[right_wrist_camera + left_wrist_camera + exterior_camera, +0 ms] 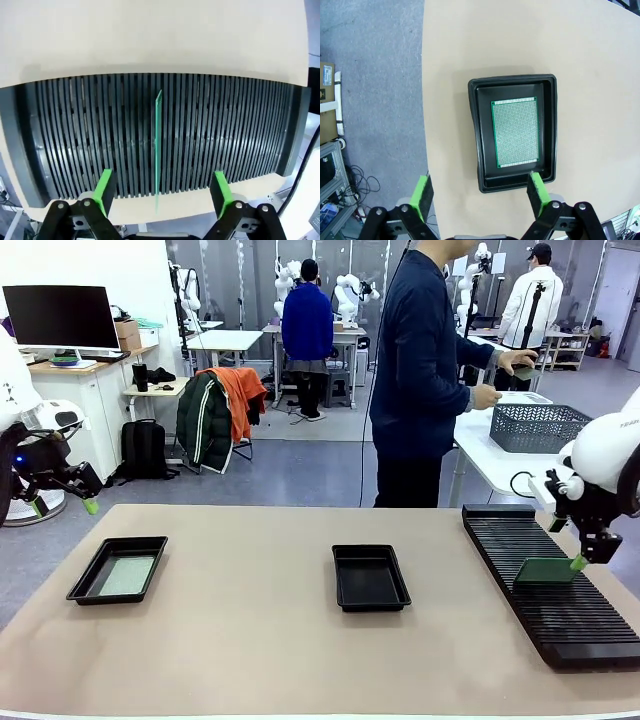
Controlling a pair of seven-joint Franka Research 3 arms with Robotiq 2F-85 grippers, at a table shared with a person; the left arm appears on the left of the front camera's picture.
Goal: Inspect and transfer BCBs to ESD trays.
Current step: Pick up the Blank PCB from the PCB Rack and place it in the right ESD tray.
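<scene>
One ESD tray (88, 580) lies at the table's left with a pale green BCB (126, 576) flat inside it. A second ESD tray (343, 585) at the table's middle has nothing in it. My left gripper (65, 506) hangs open off the table's left edge. From its wrist view, the left gripper (480, 195) is high above the tray (476, 140) and the BCB (515, 132). Another BCB (545, 571) stands on edge in the rack. My right gripper (162, 192) is open just above that BCB (158, 145), one finger on each side and clear of it.
The long black slotted rack (560, 615) runs along the table's right side. Beyond it a grey mesh basket (535, 427) sits on a white side table, where a person (415, 370) stands with both hands near it. Bare table lies between the trays.
</scene>
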